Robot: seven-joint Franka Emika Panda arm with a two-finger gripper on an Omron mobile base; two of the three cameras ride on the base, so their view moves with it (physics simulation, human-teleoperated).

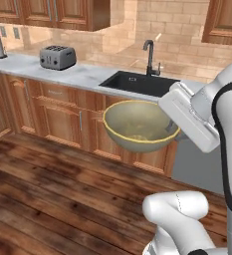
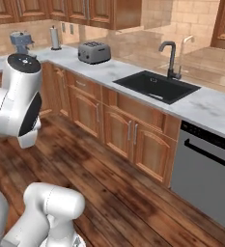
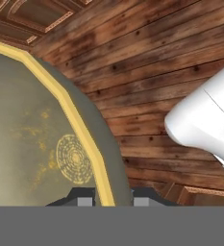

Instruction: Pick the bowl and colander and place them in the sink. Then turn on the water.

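Hanging in the air over the wooden floor, in front of the cabinets below the tabletop's front edge, the yellow-tan bowl tilts, its golden rim clamped between the pincer's fingertips; a faint round pattern marks its bottom. The black sink lies behind it.

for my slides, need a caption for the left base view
End effector carries round yellow-tan bowl above wood floor, short of black sink.
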